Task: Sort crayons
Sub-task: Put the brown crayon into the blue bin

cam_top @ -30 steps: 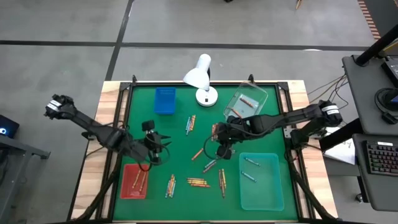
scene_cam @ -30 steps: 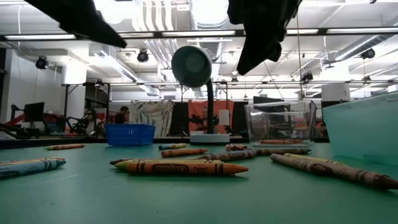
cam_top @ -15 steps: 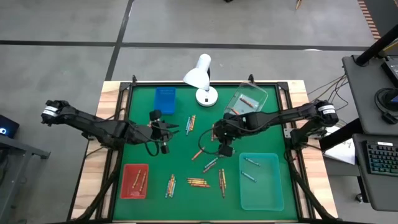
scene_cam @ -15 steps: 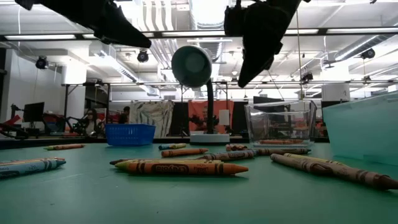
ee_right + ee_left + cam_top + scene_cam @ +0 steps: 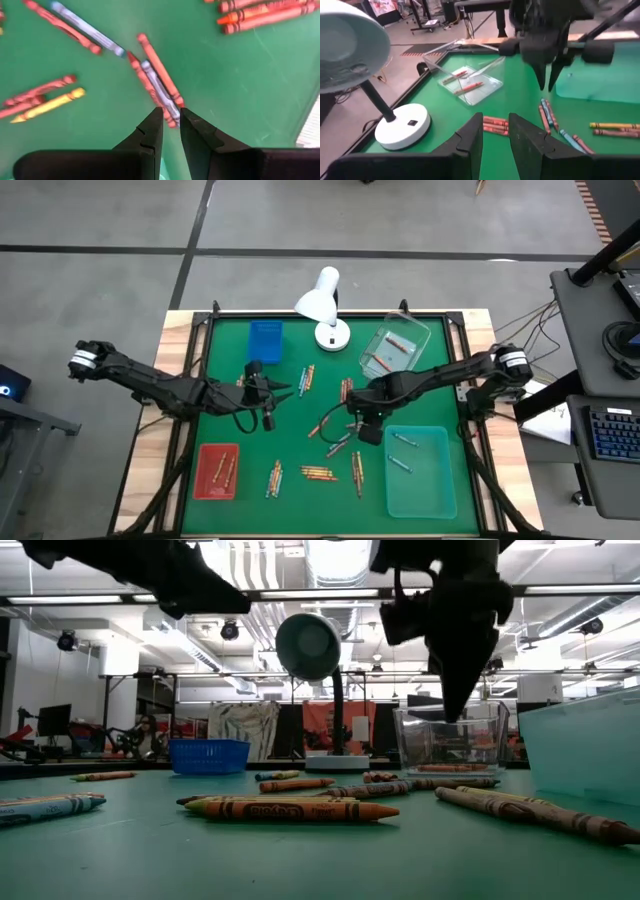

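We see paper-wrapped wax crayons (image 5: 290, 809) lying loose on the matte green felt tabletop (image 5: 290, 420), thin cylinders in orange, red, yellow and blue. Right tool (image 5: 170, 125) hovers above a red/grey cluster, fingers narrowly spread, pinching nothing. Left tool (image 5: 495, 132) is held aloft mid-table, slightly parted, empty. Farther off stands a clear plastic tray (image 5: 470, 84).

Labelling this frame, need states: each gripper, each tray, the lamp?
left gripper: open, empty, above the mat
right gripper: open, empty, over loose crayons
red tray: a few crayons inside
blue tray: contents not visible
clear tray: red crayons inside
teal tray: two blue crayons inside
lamp: upright
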You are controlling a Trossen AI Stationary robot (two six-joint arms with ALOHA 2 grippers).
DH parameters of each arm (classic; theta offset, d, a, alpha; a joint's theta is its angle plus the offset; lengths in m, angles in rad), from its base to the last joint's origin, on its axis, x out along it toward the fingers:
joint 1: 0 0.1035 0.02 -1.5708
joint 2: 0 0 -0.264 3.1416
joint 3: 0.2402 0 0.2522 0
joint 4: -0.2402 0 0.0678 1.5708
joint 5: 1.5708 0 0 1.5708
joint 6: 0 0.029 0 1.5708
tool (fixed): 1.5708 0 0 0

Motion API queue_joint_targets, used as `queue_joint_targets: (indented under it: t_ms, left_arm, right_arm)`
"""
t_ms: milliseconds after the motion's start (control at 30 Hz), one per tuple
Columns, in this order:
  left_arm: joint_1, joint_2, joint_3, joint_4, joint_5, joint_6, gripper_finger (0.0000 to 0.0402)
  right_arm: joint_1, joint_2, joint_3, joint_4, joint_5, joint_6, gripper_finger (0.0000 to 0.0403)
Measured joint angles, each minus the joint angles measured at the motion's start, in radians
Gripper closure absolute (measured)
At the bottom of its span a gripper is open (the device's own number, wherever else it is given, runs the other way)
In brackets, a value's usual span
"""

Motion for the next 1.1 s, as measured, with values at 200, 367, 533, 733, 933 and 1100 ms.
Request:
queue_joint_targets:
  t_ms: [200,367,533,733,933,1100]
  left_arm:
    - [0.000,0.005,0.022,0.002,-0.003,-0.008,0.0326]
    - [-0.003,0.004,0.024,0.000,-0.003,-0.026,0.0326]
    - [-0.003,0.012,0.024,-0.001,-0.003,-0.030,0.0326]
    - [-0.003,0.020,0.024,-0.005,-0.003,-0.030,0.0326]
    - [-0.003,0.020,0.024,-0.005,-0.003,-0.028,0.0326]
    - [-0.003,0.020,0.024,-0.007,-0.003,-0.027,0.0326]
  right_arm:
    - [0.000,0.063,0.000,0.018,0.003,-0.051,0.0346]
    - [0.000,0.096,0.000,0.055,0.005,-0.166,0.0346]
    - [0.000,0.115,0.000,0.102,0.006,-0.217,0.0343]
    - [0.000,0.129,0.000,0.117,0.044,-0.239,0.0310]
    - [0.000,0.159,0.000,0.118,0.067,-0.263,0.0303]
    - [0.000,0.189,0.000,0.120,0.068,-0.265,0.0305]
